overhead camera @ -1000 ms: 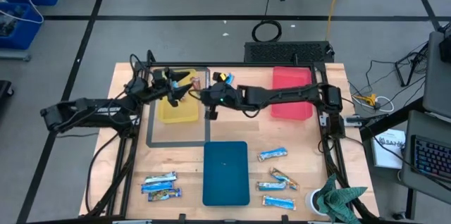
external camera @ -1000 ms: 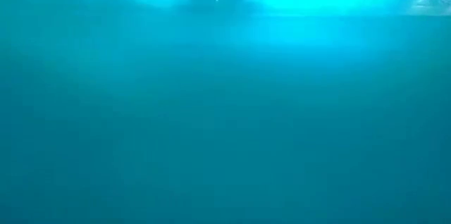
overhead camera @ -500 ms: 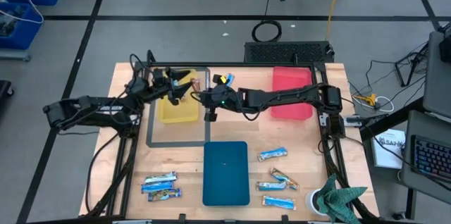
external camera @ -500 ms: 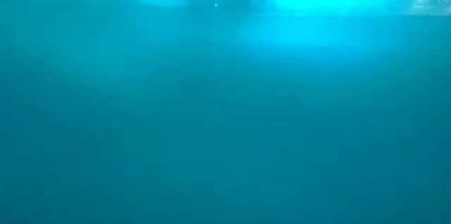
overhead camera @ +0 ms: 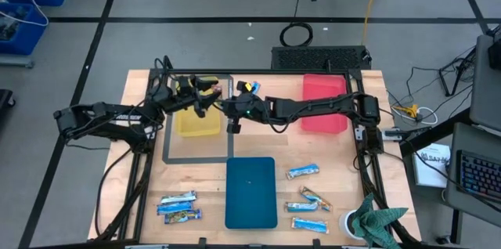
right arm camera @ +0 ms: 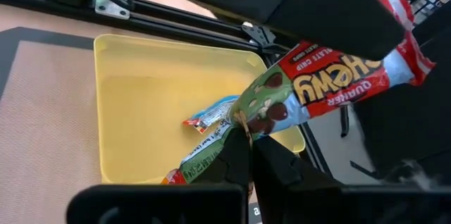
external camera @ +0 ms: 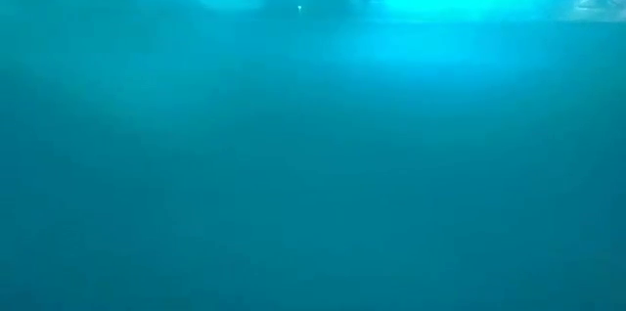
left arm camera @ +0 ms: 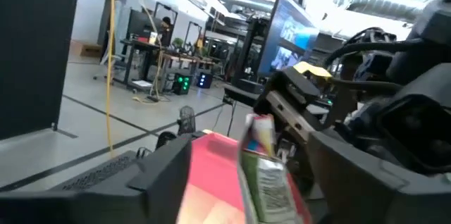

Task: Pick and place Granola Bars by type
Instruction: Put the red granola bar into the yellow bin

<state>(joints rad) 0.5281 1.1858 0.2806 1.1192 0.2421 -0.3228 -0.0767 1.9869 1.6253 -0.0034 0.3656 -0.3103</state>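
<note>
Red-green bar (right arm camera: 310,90) pinched by right pincer, left pincer (overhead camera: 205,92) shifted right over yellow tray (overhead camera: 188,126)

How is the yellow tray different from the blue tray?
The yellow tray looks smaller; the blue tray looks bigger. The yellow tray has a granola bar lying in it; the blue tray is bare. The right gripper holds a Chewy bar over the yellow tray; nothing hangs over the blue tray. Both are flat rectangles.
</note>
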